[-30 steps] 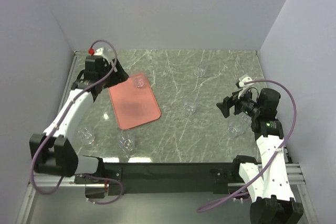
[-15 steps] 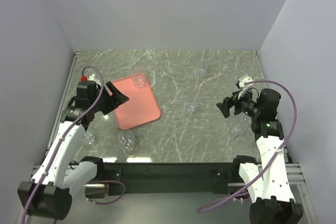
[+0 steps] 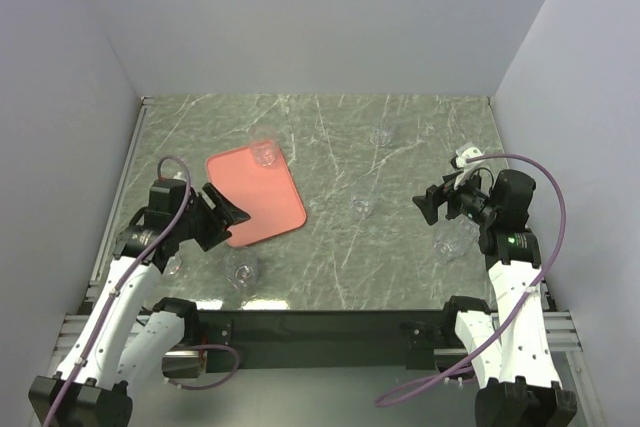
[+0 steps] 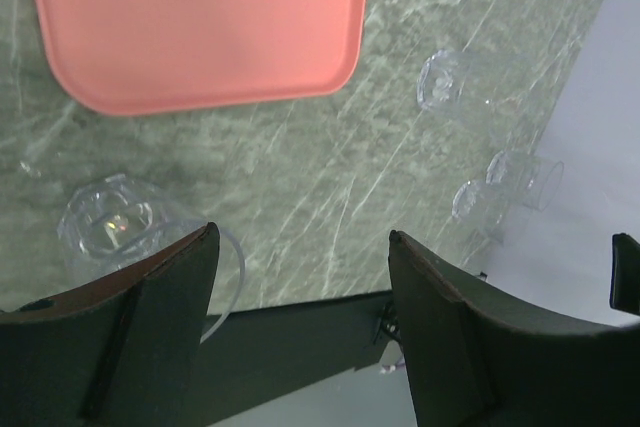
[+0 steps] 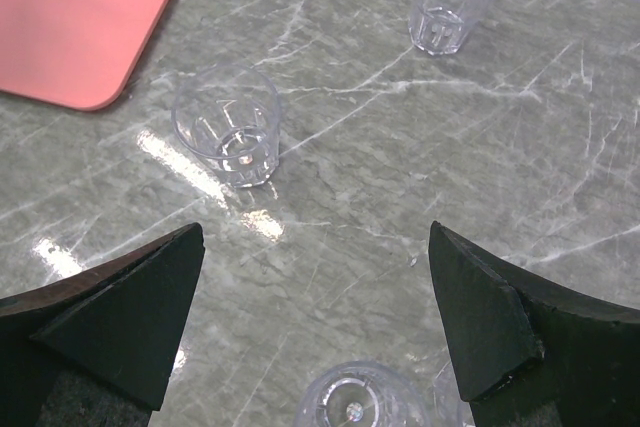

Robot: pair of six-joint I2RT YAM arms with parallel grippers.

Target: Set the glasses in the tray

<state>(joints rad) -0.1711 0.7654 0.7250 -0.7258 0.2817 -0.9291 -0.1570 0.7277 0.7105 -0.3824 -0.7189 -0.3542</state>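
The glasses (image 3: pixel 362 205) are small, clear and faceted, faint against the marbled green worktop (image 3: pixel 330 257). One glass (image 3: pixel 264 155) stands at the far corner of the salmon-pink tray (image 3: pixel 262 202), and the others are scattered around it. The left gripper (image 3: pixel 238 219) has drawn back from that corner to the tray's near edge, spread wide and empty. The right gripper (image 3: pixel 425 205), spread wider and empty, has not moved.

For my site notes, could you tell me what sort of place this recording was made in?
Probably a lab robot test cell: plain walls box in a marble-patterned table, two robot arms are bolted to its near edge, and a pink tray and clear glasses serve as props.
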